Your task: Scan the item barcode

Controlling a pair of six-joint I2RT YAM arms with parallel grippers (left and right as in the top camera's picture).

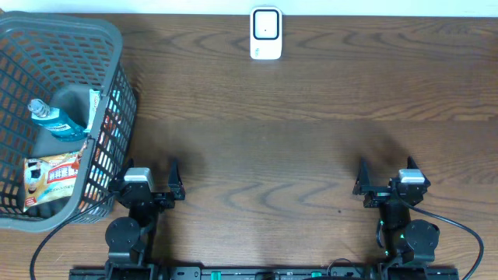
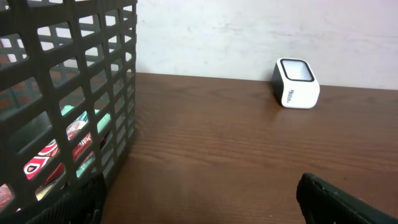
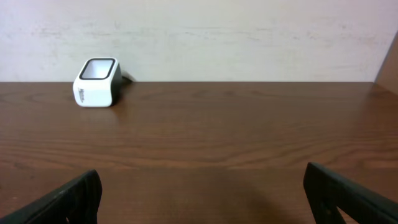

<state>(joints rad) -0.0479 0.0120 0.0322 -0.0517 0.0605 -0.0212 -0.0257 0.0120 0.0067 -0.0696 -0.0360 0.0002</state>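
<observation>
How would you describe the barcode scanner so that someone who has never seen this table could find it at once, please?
Look along the far edge of the brown wooden table, about midway across. There stands a small white scanner with a dark back and a glassy window on its face. It is the only white box, well away from the grey basket at the left.

We read this as mock shop checkout, staged lab-style.
- Grey mesh shopping basket (image 1: pixel 120 85) just left of left end effector (image 1: pixel 149 177); in it we see packaged goods: blue bottle (image 1: pixel 48 118), printed pouch (image 1: pixel 53 180).
- White countertop barcode scanner (image 1: pixel 265 33) well ahead of left end effector and right end effector (image 1: pixel 387 175), roughly midway between them.
- Dark wood-grain surface (image 1: pixel 272 132); plain whitish wall (image 3: pixel 217 31) behind scanner.
- Cables trail behind both end effectors.
</observation>
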